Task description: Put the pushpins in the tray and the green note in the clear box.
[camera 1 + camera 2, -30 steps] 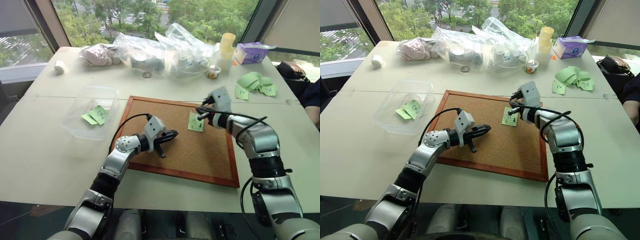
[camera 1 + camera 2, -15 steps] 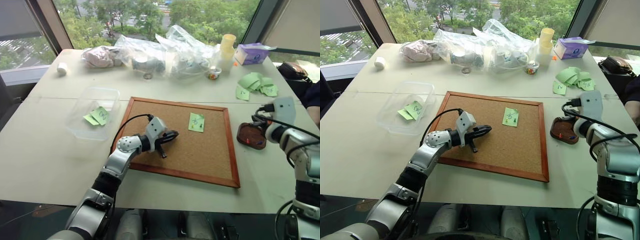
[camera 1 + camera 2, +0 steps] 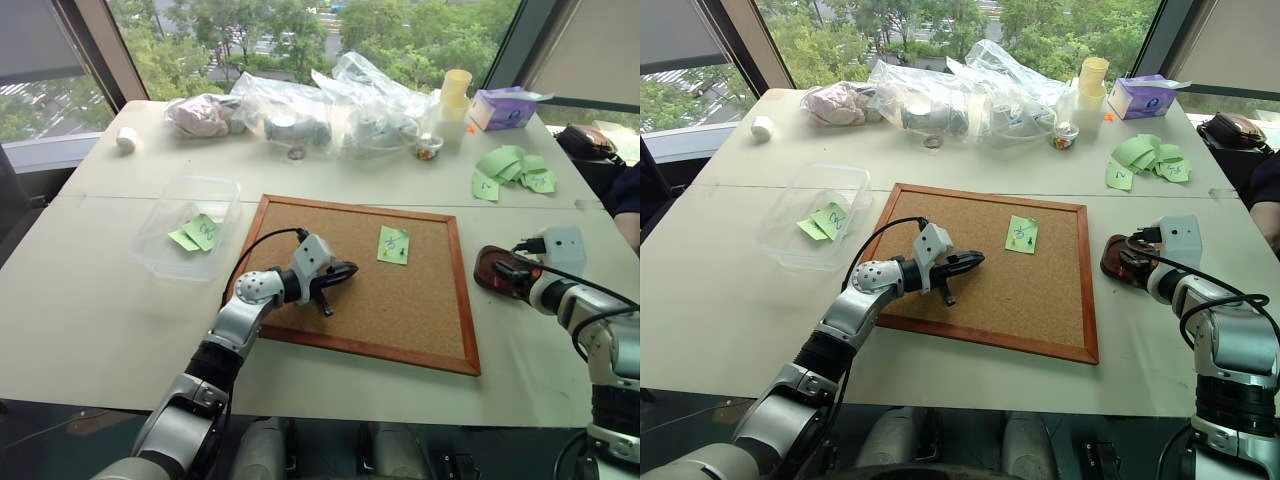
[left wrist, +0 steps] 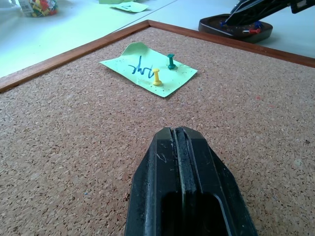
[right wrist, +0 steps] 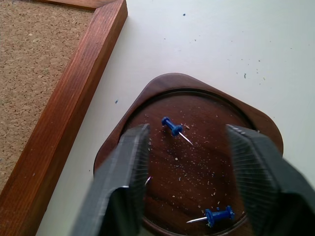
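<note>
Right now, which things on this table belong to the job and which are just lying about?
Job:
green note, pinned to the cork board
its yellow pin and green pin
tray with blue pins
clear box

Lying about:
plastic bags
paper slips
tissue box
cups

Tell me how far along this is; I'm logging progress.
Done: two blue pushpins lie in the tray, under the open right pincer. In hand: nothing; the left pincer is shut and empty. Left: the green note is on the cork board, pinned by a yellow and a green pin, not in the clear box.
</note>
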{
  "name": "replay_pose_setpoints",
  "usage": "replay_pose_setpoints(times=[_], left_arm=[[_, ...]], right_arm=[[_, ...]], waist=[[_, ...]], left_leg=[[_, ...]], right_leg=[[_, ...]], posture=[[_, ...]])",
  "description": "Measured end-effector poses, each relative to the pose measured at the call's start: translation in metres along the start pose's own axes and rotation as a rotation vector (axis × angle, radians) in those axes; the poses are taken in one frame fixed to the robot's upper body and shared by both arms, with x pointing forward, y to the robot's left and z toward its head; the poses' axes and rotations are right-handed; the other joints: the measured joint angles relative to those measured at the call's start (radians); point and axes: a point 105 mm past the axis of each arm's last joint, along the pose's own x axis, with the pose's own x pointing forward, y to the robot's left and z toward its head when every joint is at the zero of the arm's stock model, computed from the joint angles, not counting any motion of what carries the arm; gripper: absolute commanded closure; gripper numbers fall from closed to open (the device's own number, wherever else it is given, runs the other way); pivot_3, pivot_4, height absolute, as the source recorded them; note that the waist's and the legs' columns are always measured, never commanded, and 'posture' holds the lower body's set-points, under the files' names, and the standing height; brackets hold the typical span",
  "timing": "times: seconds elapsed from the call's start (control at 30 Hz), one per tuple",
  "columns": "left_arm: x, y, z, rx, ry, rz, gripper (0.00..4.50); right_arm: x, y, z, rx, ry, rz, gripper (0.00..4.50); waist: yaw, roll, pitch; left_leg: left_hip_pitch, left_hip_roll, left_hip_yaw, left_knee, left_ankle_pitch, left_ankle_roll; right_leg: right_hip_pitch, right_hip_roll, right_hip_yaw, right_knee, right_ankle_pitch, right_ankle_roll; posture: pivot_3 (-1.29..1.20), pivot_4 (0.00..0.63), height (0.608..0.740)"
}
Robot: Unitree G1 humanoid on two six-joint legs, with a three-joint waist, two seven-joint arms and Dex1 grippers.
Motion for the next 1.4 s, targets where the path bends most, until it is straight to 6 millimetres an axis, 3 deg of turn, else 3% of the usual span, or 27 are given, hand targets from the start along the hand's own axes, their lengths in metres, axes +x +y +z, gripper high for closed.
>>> replay_pose_setpoints(times=[0.13,0.23,0.4,0.6,0.73,1.2,1.27,1.4], left_arm=[[0.000,0.000,0.000,0.001,0.000,-0.001,4.50],[-0.002,0.001,-0.001,0.002,0.002,0.003,4.50],[-0.001,0.001,0.000,0.000,-0.002,0.003,4.50],[0.000,0.000,0.000,0.002,-0.004,0.003,4.50],[0.000,0.000,0.000,0.005,-0.004,0.004,4.50],[-0.002,0.001,0.000,0.006,-0.001,0.020,4.50],[-0.002,0.001,0.000,0.006,-0.001,0.022,4.50],[-0.003,0.001,0.000,0.005,0.000,0.025,4.50]], right_arm=[[-0.003,0.005,0.007,-0.015,-0.019,0.036,0.58],[-0.006,0.018,0.024,-0.041,-0.066,0.093,0.58],[-0.008,0.067,0.055,-0.116,-0.150,0.279,0.58],[0.001,0.115,0.047,-0.177,-0.120,0.421,0.58],[0.008,0.132,0.043,-0.203,-0.125,0.458,2.33],[0.030,0.140,0.023,-0.234,-0.087,0.463,2.33],[0.031,0.140,0.022,-0.232,-0.085,0.464,2.88],[0.033,0.140,0.021,-0.236,-0.087,0.463,4.44]], waist=[[0.000,0.000,0.000],[-0.001,0.000,0.000],[-0.002,0.000,0.000],[-0.001,0.000,0.000],[-0.001,0.000,0.000],[-0.005,0.000,0.000],[-0.006,0.000,0.000],[-0.006,0.000,0.000]], left_leg=[[0.000,0.001,0.000,0.000,-0.002,0.003],[0.000,0.001,0.000,0.000,-0.002,0.004],[0.000,0.002,-0.001,0.000,-0.003,0.004],[0.000,0.002,-0.001,0.000,-0.003,0.005],[0.000,0.001,0.000,0.000,-0.002,0.004],[0.000,0.001,0.000,0.000,0.000,0.000],[0.000,0.001,0.000,0.000,0.000,0.001],[0.000,0.002,0.000,0.000,0.000,0.001]], right_leg=[[0.000,0.000,0.000,0.000,0.000,0.000],[0.000,0.000,0.000,0.000,0.000,0.000],[0.000,0.000,0.000,0.000,0.000,0.000],[0.000,0.000,0.000,0.000,0.000,0.000],[0.000,0.000,0.000,0.000,0.000,0.000],[-0.001,0.000,0.000,0.000,0.000,0.000],[-0.001,0.000,0.000,0.000,0.000,0.000],[-0.001,0.000,0.000,0.000,0.000,0.000]], posture=[[0.00,0.150,0.740],[0.00,0.150,0.740],[0.00,0.150,0.740],[0.00,0.150,0.740],[0.00,0.150,0.740],[0.00,0.150,0.740],[0.00,0.150,0.740],[0.00,0.150,0.740]])
